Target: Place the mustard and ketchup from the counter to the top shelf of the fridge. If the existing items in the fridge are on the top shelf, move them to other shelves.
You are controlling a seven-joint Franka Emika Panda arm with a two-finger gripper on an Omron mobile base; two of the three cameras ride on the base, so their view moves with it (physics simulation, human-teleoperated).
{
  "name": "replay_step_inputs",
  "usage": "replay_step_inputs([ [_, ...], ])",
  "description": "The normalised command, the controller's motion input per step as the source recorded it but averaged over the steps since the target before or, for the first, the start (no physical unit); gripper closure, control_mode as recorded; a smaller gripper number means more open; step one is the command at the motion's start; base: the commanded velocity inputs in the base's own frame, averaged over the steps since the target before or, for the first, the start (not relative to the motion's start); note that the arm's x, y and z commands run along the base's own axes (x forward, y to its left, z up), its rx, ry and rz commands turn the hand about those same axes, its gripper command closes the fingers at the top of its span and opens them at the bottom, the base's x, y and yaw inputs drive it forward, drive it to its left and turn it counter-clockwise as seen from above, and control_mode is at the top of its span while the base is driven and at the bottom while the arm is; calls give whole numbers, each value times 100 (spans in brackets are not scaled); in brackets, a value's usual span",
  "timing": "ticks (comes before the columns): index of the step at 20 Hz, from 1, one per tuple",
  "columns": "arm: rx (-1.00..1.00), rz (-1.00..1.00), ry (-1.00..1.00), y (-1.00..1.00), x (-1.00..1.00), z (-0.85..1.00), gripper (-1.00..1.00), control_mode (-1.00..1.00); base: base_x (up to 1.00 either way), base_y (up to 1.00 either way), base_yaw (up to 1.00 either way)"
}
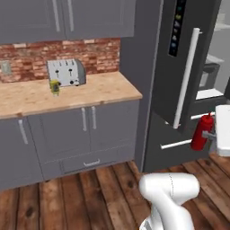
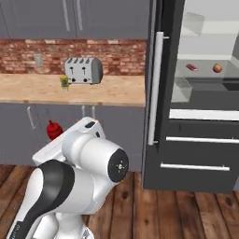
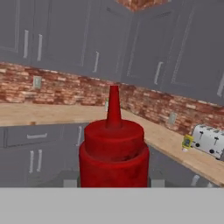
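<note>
While the white arm hangs out at the right edge of the left base view, its jaws are clamped on the slim red ketchup squeeze bottle with the pointed nozzle [image 1: 201, 131], held upright in the air in front of the tall dark grey fridge [image 1: 167, 67], just beside its long silver door handle [image 1: 186, 76]. Way over on the light tan wood-grain tabletop [image 1: 67, 96], the small squat yellow mustard bottle [image 1: 55, 87] stands just in front of a silver toaster [image 1: 66, 72], with a red brick wall [image 1: 27, 58] behind both.

Right base view next: the arm's big white body sits low in front, and the red ketchup [image 2: 54, 130] pokes out from behind it on the left, in front of the grey cabinet doors [image 2: 28, 121]. The mustard [image 2: 64, 83] is on the tabletop [image 2: 107, 91] next to the toaster [image 2: 83, 70]. The fridge [image 2: 163, 154] is open on the right, pale inside, and one clear glass shelf [image 2: 205, 74] carries a small flat dark-red piece of meat [image 2: 191, 67] and a small round reddish-orange apple [image 2: 217, 68], a bit apart from each other. Can't tell for sure which shelf counts as the top one from here.

Hand view: the ketchup [image 3: 113, 148] sits dead center, nozzle pointing up, with a grey finger [image 3: 70, 183] pressed in at each side of its body. Far right, the mustard [image 3: 187, 141] stands beside the toaster [image 3: 209, 141] on the tabletop [image 3: 52, 114].
</note>
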Motion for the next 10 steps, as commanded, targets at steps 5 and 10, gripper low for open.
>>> replay_step_inputs([
  [5, 0, 0, 0, 0, 0, 0, 100, 100, 33, -100, -28],
  [10, 0, 0, 0, 0, 0, 0, 100, 100, 100, -100, -3],
])
